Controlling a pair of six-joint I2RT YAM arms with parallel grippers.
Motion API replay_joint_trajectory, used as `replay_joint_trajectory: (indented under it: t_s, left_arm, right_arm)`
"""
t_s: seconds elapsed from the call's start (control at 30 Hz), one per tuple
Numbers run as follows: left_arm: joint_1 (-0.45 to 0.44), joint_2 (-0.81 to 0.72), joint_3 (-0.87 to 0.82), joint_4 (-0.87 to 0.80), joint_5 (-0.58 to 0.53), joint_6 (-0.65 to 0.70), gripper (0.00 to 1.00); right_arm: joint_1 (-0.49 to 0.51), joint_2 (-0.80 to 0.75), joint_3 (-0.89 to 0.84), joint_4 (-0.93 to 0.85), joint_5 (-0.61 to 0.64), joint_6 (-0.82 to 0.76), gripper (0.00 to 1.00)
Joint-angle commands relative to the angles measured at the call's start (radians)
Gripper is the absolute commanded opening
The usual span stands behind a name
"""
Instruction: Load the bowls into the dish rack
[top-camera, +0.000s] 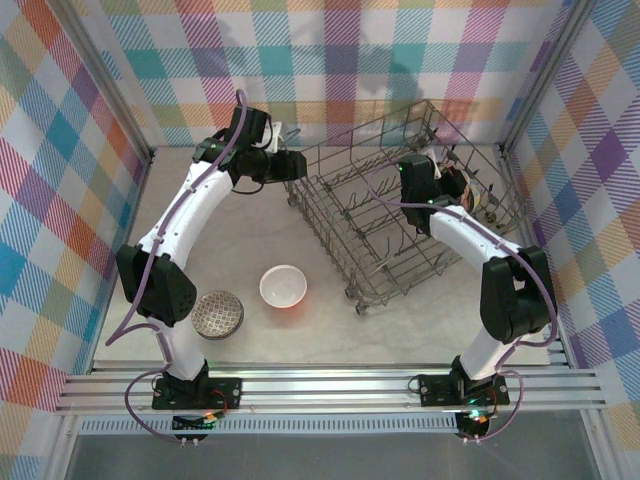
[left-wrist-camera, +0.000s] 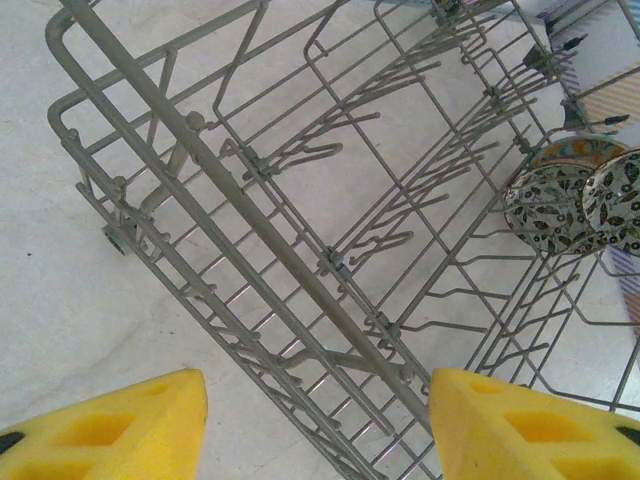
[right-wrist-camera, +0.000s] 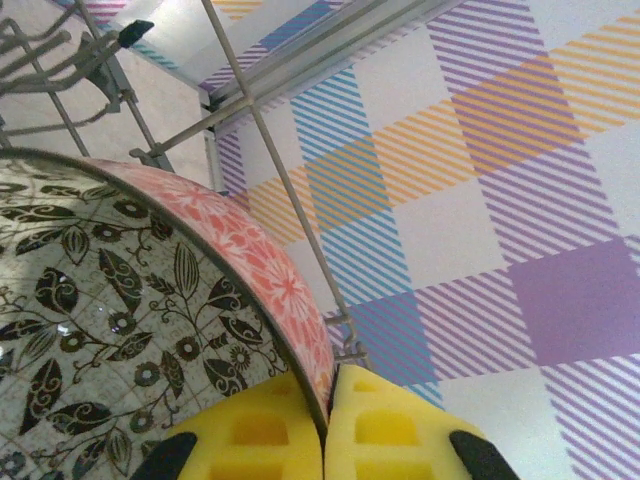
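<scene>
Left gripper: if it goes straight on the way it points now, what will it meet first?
Probably the dish rack: its thick top rail lies ahead, in line with the open left gripper; depth is unclear.

Bright, even overhead light — soft shadows, faint glare, slight blur in close wrist views.

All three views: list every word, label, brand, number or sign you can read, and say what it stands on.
No text can be read in any view.
dish rack: bare grey wire, no label or brand.
floral bowl, pale bowl, grey patterned bowl: decoration only, no lettering.
</scene>
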Motion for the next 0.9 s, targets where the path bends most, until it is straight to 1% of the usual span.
replay_joint_trajectory:
  t_s: [0.0, 0.07, 0.13, 0.33, 0.53, 0.63, 0.77, 0.87]
  left_arm:
    - [0.009, -0.052, -0.023, 0.032, 0.023, 0.005, 0.61]
    - [0.009, -0.065, -0.044, 0.052, 0.028, 0.004, 0.61]
    - [0.011, -0.074, -0.064, 0.069, 0.032, 0.004, 0.61]
    - [0.02, -0.099, -0.106, 0.096, 0.048, 0.004, 0.61]
    - [0.034, -0.116, -0.135, 0.114, 0.061, 0.002, 0.61]
    - [0.034, -0.116, -0.139, 0.119, 0.069, -0.002, 0.61]
    - [0.034, -0.114, -0.146, 0.127, 0.077, -0.006, 0.6]
    - [0.034, -0.112, -0.144, 0.129, 0.08, -0.007, 0.61]
  right_arm:
    - [0.006, 0.004, -0.024, 0.237, 0.066, -0.172, 0.0]
    - [0.01, 0.02, -0.051, 0.378, 0.081, -0.297, 0.0]
    - [0.015, 0.029, -0.078, 0.51, 0.083, -0.387, 0.0]
    - [0.024, 0.059, -0.085, 0.554, 0.078, -0.435, 0.0]
    - [0.043, 0.077, -0.146, 0.74, 0.089, -0.567, 0.0]
    - [0.043, 0.059, -0.166, 0.715, 0.089, -0.559, 0.0]
    - [0.043, 0.03, -0.172, 0.553, 0.088, -0.455, 0.0]
    - [0.043, 0.016, -0.187, 0.53, 0.091, -0.438, 0.0]
